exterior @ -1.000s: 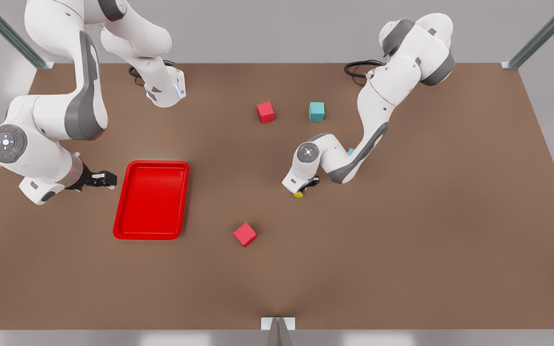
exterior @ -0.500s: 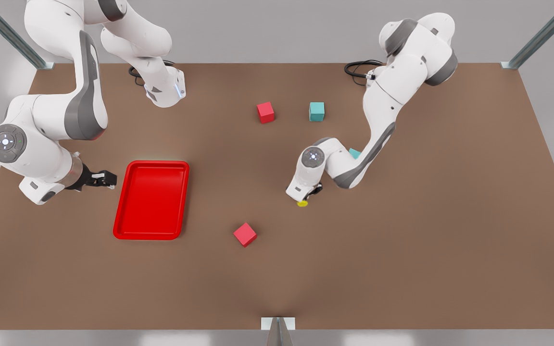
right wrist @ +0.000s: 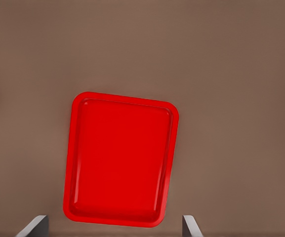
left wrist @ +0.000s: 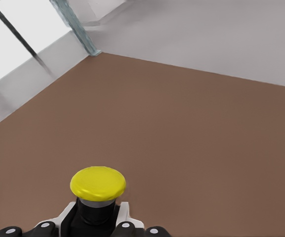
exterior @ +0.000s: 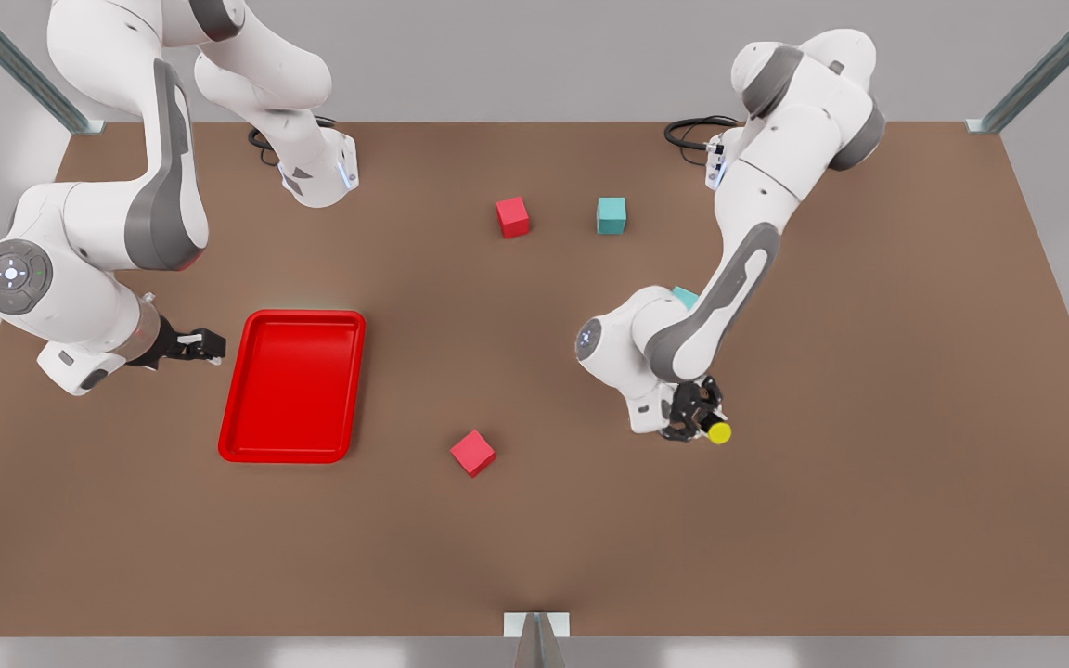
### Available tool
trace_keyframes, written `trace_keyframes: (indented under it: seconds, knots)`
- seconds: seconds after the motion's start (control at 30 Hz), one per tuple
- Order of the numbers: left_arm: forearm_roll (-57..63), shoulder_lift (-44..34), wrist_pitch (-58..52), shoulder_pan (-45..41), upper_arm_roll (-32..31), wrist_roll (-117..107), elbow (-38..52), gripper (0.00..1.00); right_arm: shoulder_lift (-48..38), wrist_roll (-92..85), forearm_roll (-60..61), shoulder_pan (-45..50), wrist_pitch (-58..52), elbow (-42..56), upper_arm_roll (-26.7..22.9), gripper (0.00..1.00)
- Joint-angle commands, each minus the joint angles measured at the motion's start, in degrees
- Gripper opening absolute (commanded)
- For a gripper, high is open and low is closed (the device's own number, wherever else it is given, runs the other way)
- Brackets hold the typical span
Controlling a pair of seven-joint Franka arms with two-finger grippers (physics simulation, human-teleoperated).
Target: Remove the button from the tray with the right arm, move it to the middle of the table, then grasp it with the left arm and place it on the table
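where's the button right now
The button is shut in the left gripper, right of centre in the front view, right of the near red cube.

Left gripper (exterior: 700,419) hung low at front view's right, elbow bent, fingers (left wrist: 124,220) clamped. Right gripper (exterior: 205,347) waited at front view's left, fingers (right wrist: 33,228) spread.

Red cube (exterior: 512,216) beside teal cube (exterior: 611,214) at far side, another red cube (exterior: 472,453) nearer
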Motion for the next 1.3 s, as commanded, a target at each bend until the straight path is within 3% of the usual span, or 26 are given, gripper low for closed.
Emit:
trace_keyframes:
  seconds: [0.0, 0.1, 0.3, 0.7, 0.73, 0.77, 1.27]
  knots:
    - [12.48, 1.93, -20.29, 0.09, 0.06, -61.68, -0.05, 0.4, -0.06, -0.18, 0.04, -0.02, -0.02, 0.0, 0.01, 1.0]
    - [15.03, 5.27, -23.72, -0.08, 0.06, -67.04, 0.04, 0.4, -0.06, -0.18, 0.04, 0.15, -0.02, 0.09, 0.01, 1.0]
    - [16.0, 10.46, -19.24, -0.08, -0.03, -73.37, 0.04, 0.4, 0.11, -0.09, 0.04, 0.5, -0.02, 0.18, 0.1, 1.0]
    - [16.09, 13.89, -12.56, 0.0, -0.03, -73.55, 0.04, 0.4, 0.11, -0.01, -2.78, 0.85, 0.59, 0.53, 0.27, 1.0]
    - [16.09, 13.89, -12.56, 0.0, -0.03, -73.46, 0.04, 0.54, 0.11, -0.01, -2.78, 0.85, 0.59, 0.53, 0.27, 1.0]
    - [16.09, 14.06, -12.56, 0.09, -0.03, -73.28, 0.04, 1.0, 0.11, -0.01, -2.78, 0.85, 0.59, 0.53, 0.27, 1.0]
    - [16.0, 12.83, -14.93, 0.09, -0.03, -66.52, 0.04, 1.0, 0.11, -0.01, -3.57, 0.59, 0.59, 0.62, 0.27, 1.0]
